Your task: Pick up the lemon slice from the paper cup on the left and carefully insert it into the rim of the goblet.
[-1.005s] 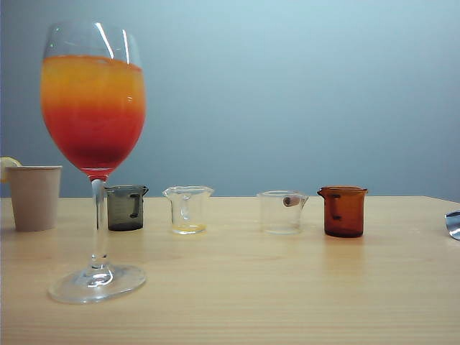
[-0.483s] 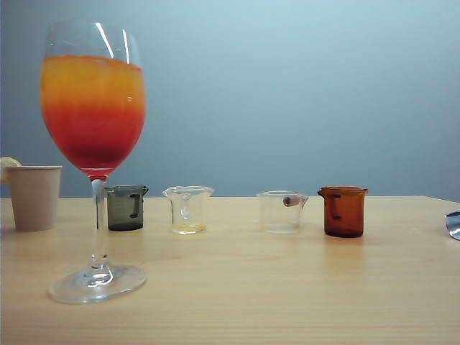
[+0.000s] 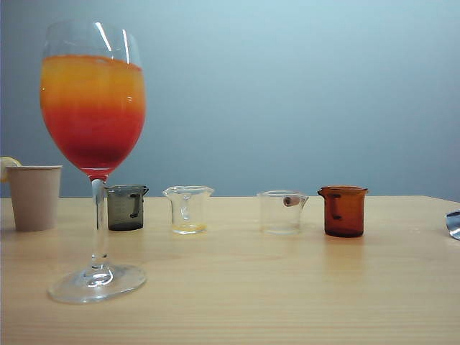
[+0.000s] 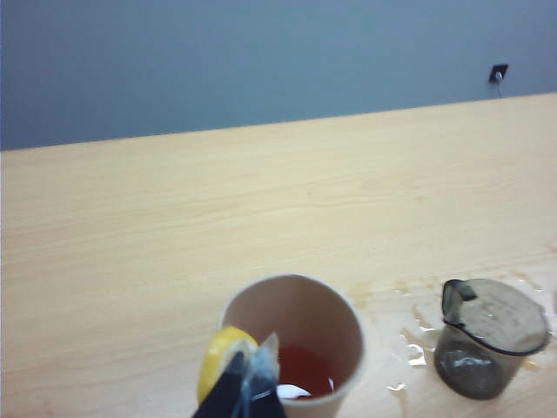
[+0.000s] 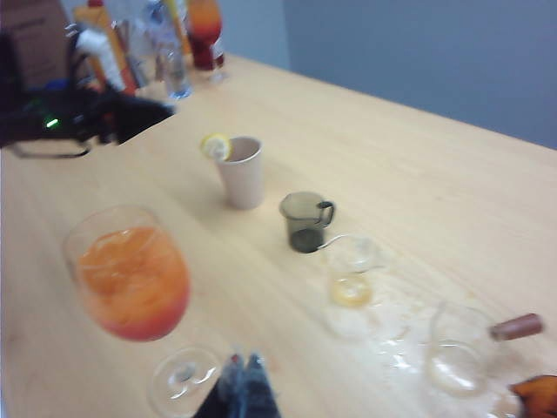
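Hovering off to the side of the paper cup (image 4: 291,344), the left gripper (image 4: 246,394) is clenched, empty, tips still short of the lemon slice (image 4: 224,359) on the cup's rim. Right gripper (image 5: 244,383): tips together, holding nothing, high above the table, back from the goblet (image 5: 135,287). Surface: pale wooden table (image 3: 287,287); blue-grey wall (image 3: 287,86) behind. Count: one goblet, one paper cup at its 9 o'clock, four beakers at 3 o'clock.

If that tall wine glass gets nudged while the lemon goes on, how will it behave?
The tall clear stemmed goblet is probably top-heavy: its orange-to-red drink fills most of the bowl above a thin stem, so a sideways push near the rim may tip it. The thin glass looks fragile, and its round foot could slide on the smooth wooden table.
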Action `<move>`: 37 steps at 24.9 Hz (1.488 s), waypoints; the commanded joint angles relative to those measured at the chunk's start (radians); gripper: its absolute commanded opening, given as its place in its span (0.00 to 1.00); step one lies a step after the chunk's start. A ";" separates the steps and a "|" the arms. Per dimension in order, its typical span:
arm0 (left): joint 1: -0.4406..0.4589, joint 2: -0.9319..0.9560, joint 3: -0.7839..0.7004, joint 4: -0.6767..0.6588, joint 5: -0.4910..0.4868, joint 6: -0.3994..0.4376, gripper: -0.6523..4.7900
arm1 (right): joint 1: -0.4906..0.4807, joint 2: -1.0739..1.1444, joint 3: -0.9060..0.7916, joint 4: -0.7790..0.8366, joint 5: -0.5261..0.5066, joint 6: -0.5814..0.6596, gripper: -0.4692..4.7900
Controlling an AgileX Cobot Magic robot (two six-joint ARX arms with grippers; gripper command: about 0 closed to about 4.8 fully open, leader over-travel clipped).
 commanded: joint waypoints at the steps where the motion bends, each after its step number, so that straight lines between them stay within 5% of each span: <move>1: 0.001 0.048 0.036 0.019 0.035 0.008 0.11 | 0.064 0.021 0.007 0.010 0.028 -0.064 0.08; 4: 0.001 0.072 0.056 0.020 0.035 0.031 0.11 | 0.110 0.038 0.007 0.010 0.031 -0.075 0.08; 7: 0.001 0.085 0.064 0.019 0.018 0.054 0.60 | 0.137 0.052 0.007 0.011 0.031 -0.075 0.08; 9: 0.001 0.094 0.064 0.019 0.024 0.086 0.73 | 0.137 0.056 0.007 0.010 0.030 -0.075 0.08; 12: 0.013 0.113 0.067 0.020 0.074 0.107 0.74 | 0.137 0.056 0.007 0.010 0.030 -0.075 0.08; 20: 0.126 0.248 0.141 0.019 0.282 0.009 0.74 | 0.137 0.056 0.007 0.009 0.030 -0.075 0.08; 37: 0.086 0.390 0.182 0.038 0.296 0.014 0.73 | 0.136 0.071 0.007 -0.001 0.031 -0.075 0.08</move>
